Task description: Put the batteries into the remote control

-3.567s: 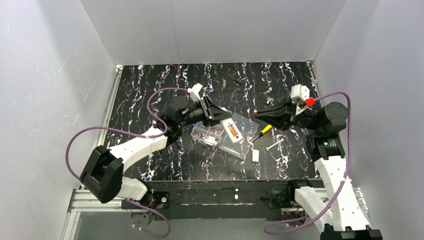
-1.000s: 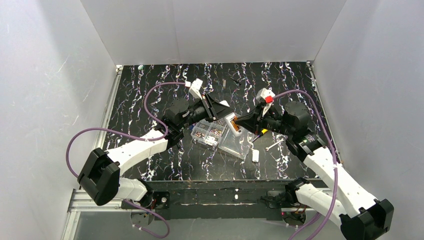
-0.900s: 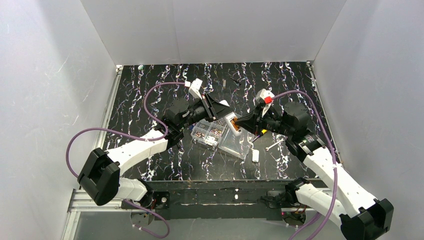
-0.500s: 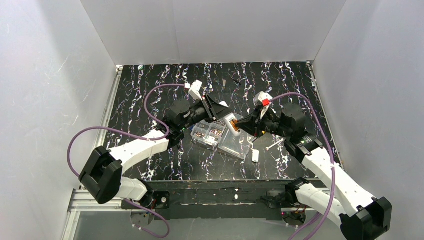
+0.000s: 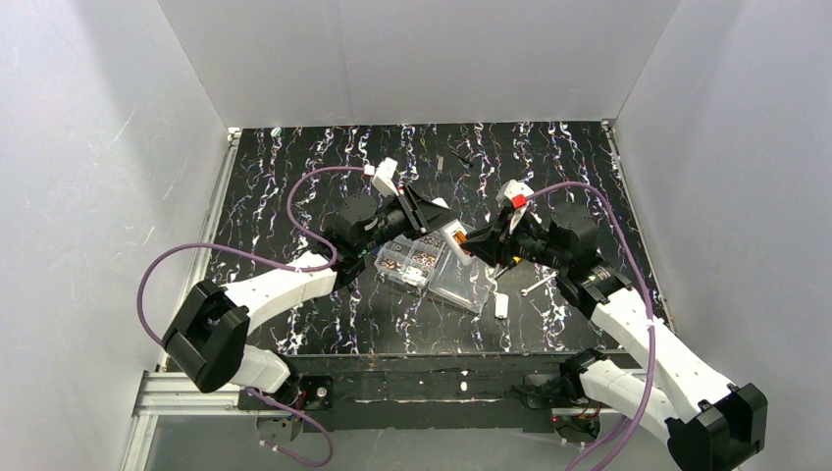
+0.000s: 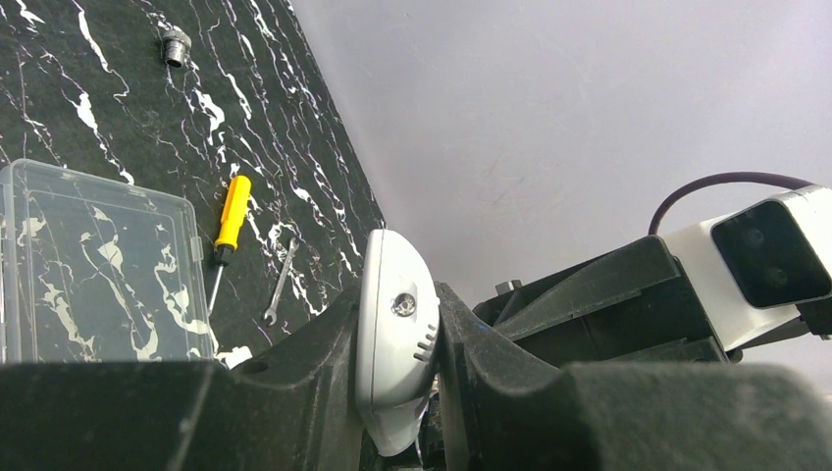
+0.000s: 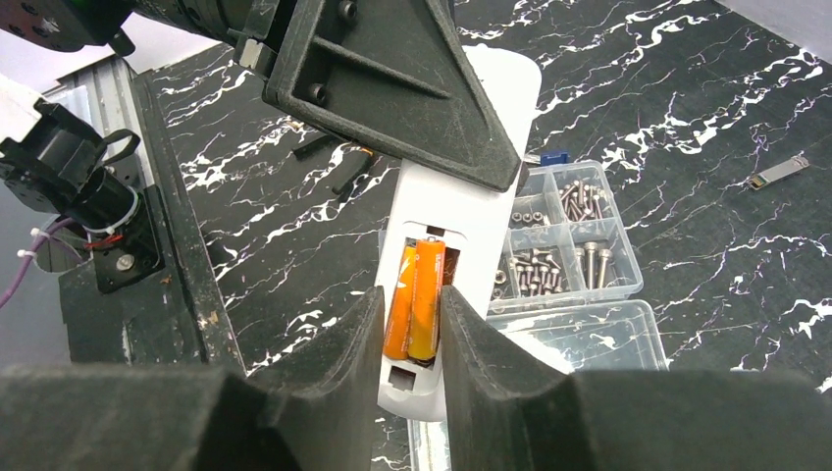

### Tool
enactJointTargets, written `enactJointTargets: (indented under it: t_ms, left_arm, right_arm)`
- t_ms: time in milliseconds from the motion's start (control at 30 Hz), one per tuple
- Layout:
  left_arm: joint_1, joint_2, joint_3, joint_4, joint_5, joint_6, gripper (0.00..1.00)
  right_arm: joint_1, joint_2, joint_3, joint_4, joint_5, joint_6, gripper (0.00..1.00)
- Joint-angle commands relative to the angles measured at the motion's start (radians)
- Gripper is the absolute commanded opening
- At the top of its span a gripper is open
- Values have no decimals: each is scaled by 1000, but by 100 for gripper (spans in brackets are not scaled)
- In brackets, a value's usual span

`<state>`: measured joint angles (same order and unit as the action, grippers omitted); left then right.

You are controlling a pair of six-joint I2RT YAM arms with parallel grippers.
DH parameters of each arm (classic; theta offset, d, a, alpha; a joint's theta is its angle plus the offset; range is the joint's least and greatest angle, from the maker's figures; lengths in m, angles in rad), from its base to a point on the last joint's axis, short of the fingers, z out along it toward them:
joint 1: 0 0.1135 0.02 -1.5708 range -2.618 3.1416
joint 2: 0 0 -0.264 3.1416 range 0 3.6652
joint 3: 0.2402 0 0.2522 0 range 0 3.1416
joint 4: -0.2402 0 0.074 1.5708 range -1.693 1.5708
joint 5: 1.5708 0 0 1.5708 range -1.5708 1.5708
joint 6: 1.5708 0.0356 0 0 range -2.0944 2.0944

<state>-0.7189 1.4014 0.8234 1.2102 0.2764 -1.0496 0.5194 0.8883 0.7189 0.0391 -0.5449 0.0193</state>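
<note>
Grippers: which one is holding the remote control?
The left gripper; the white remote control is pinched between its fingers. The right gripper only straddles the orange batteries in the recess.

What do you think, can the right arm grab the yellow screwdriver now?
Probably not yet. The right end effector is closed around the batteries in the remote control the left end effector holds up. The screwdriver lies uncovered on the table.

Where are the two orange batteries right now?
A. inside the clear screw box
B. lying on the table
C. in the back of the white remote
C: both batteries sit side by side in the open back of the remote, which the left gripper holds.
</note>
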Motion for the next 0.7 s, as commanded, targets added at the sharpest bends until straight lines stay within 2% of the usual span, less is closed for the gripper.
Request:
enactJointTargets:
  t_ms: [0, 533, 667]
  left_arm:
    - [-6, -28, 10, 158, 38, -40, 0]
    - [-5, -31, 6, 141, 53, -50, 0]
    - [-6, -33, 5, 130, 57, -55, 0]
  right_arm:
    - [5, 4, -27, 22, 39, -16, 36]
    - [5, -35, -20, 18, 76, -11, 43]
    - [5, -43, -9, 18, 94, -7, 48]
